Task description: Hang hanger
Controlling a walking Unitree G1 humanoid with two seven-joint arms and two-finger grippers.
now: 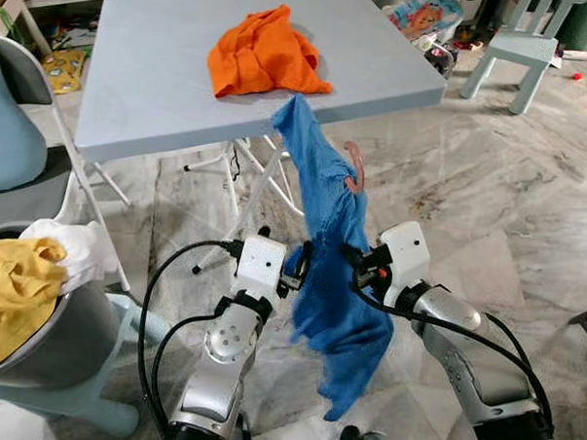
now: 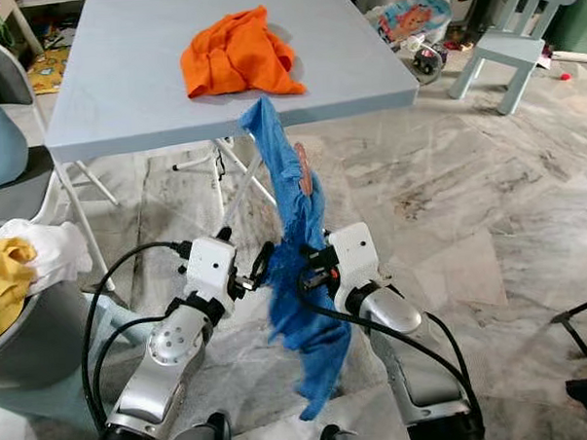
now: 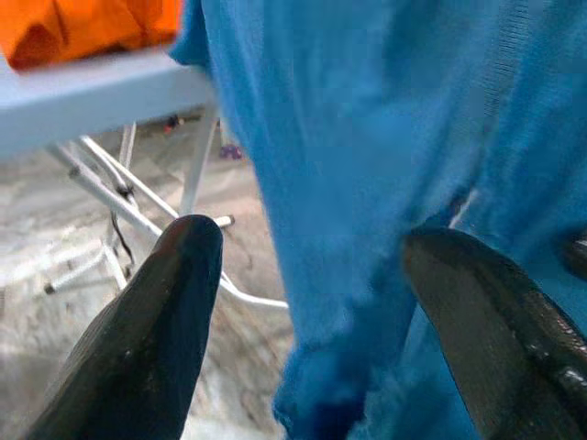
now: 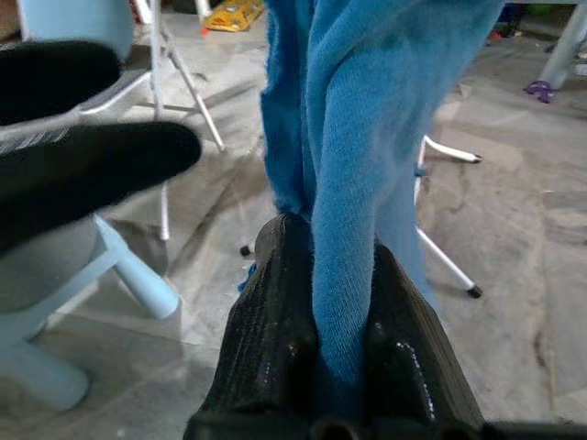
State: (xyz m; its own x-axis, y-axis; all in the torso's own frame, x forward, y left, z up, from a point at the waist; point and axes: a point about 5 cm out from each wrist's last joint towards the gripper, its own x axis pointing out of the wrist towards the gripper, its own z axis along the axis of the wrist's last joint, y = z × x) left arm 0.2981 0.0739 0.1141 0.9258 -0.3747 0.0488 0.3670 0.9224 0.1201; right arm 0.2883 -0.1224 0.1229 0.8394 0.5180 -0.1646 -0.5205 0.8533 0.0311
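A blue garment [image 1: 328, 218] hangs in front of me, its top end reaching the near edge of the grey table [image 1: 152, 99]. A small pinkish hook [image 1: 355, 169], perhaps the hanger's, pokes out of the cloth near its top; the rest of the hanger is hidden. My right gripper [image 1: 352, 261] is shut on a fold of the blue garment [image 4: 344, 275], which is pinched between its fingers. My left gripper [image 1: 298, 269] stands open at the garment's other side, and the blue cloth [image 3: 367, 183] hangs between and just beyond its fingertips.
An orange cloth [image 1: 262, 51] lies on the table. A grey basket [image 1: 55, 338] with yellow and white clothes stands at my left, beside a folding chair [image 1: 29, 183]. A pale green child's chair [image 1: 525, 44] and toys are at the back right. The floor is marble.
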